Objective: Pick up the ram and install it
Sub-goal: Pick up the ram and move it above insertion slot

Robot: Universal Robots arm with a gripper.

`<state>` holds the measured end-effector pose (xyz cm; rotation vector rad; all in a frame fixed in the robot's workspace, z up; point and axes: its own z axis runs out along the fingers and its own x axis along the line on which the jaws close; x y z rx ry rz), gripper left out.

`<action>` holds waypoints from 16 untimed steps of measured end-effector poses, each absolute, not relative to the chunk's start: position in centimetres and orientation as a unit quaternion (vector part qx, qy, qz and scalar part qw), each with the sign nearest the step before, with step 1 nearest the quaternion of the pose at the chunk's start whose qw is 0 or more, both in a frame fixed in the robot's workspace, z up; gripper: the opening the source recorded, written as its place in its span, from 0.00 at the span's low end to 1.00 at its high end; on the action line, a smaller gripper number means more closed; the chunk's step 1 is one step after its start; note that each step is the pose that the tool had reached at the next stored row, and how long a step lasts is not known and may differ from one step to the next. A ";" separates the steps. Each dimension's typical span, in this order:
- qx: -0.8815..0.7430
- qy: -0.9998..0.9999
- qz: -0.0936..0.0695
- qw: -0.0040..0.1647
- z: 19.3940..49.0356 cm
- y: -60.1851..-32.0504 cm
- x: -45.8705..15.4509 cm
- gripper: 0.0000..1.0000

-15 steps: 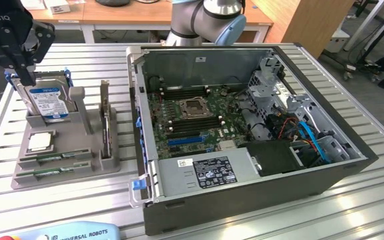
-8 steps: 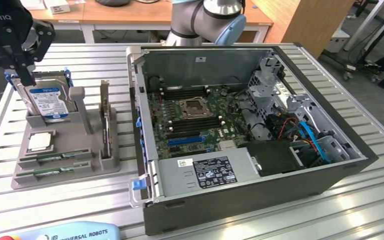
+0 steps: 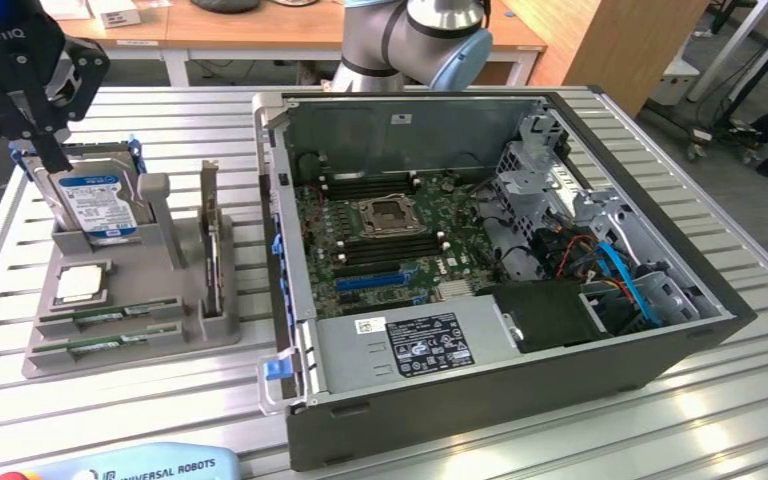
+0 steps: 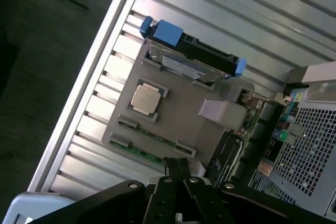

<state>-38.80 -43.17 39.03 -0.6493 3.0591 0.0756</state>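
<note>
Clenched empty, the jaws, partly cut off, hang above the hard drive [image 3: 97, 205] in the grey tray [image 3: 157, 290]. The ram [image 3: 111, 317] lies sunk in the tray's opposite end, only green edges showing.

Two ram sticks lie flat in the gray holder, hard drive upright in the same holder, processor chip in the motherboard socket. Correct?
One error: the processor chip is not in the motherboard socket; it lies in a square recess of the gray holder, as the exterior view shows. The two ram sticks lying flat and the hard drive standing upright are right.
</note>
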 end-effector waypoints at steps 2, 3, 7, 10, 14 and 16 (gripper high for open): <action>-0.225 0.974 0.024 0.006 39.0 -43.2 -38.8 0.10; -0.233 0.972 0.024 0.006 39.0 -43.2 -38.8 0.10; -0.268 0.963 0.023 0.005 39.0 -43.2 -38.8 0.10; -0.294 0.955 0.023 0.004 39.0 -43.2 -38.8 0.10; -0.328 0.944 0.022 0.003 39.0 -43.2 -38.8 0.10; -0.346 0.938 0.022 0.003 38.9 -43.2 -38.8 0.10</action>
